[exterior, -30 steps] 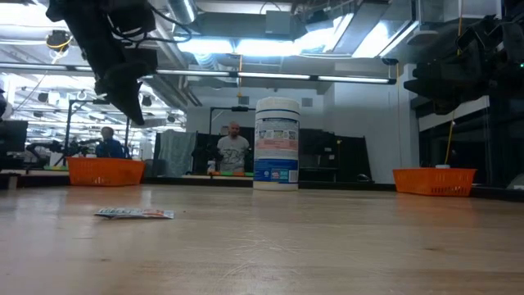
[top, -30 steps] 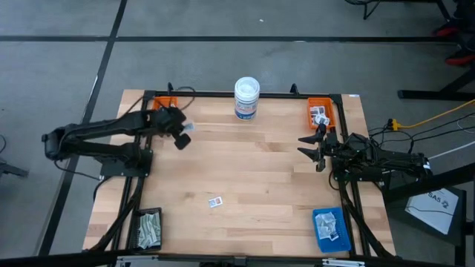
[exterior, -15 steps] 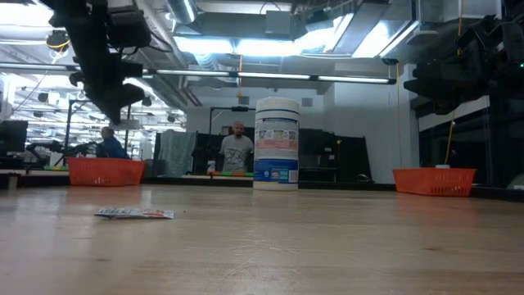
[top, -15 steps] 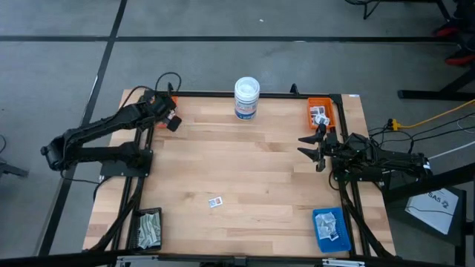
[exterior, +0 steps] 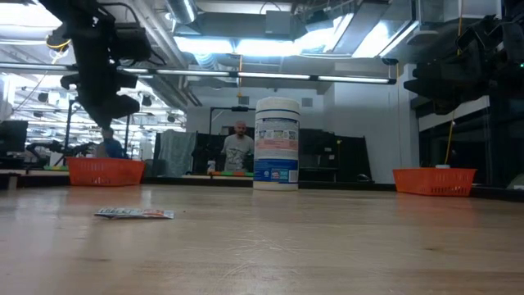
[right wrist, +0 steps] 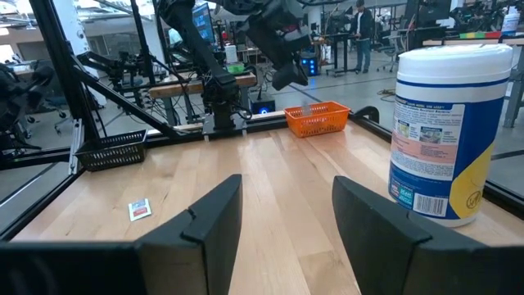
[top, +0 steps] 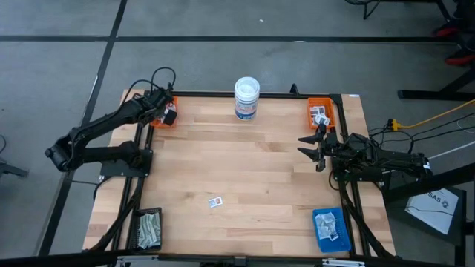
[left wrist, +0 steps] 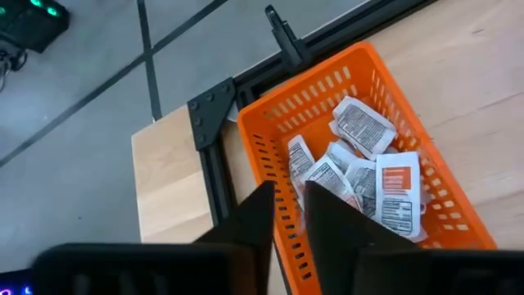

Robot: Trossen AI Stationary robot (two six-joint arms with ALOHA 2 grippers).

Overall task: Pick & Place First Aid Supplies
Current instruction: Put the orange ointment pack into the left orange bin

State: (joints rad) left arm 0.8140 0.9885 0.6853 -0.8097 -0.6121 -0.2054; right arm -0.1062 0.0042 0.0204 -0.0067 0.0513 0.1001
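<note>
Left gripper (left wrist: 286,215) above orange basket (left wrist: 270,147) of packets (left wrist: 364,168): jaws narrowly parted, holding nothing. Right gripper (right wrist: 282,217) over counter (top: 252,163): jaws spread wide, empty.

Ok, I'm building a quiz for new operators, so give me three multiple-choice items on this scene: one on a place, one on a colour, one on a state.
1. Where is the left gripper?
A. Over the far-left orange basket
B. Over the blue tray
C. Beside the tub

2. What colour is the near-left tray?
A. Orange
B. Black
C. Blue

3. How are the right gripper's fingers?
A. Shut on a packet
B. Shut, empty
C. Open, empty

Answers:
1 A, the left wrist view looks straight down into that basket of packets.
2 B, the high view shows a dark tray.
3 C, the right wrist view shows a gap with nothing in it.
</note>
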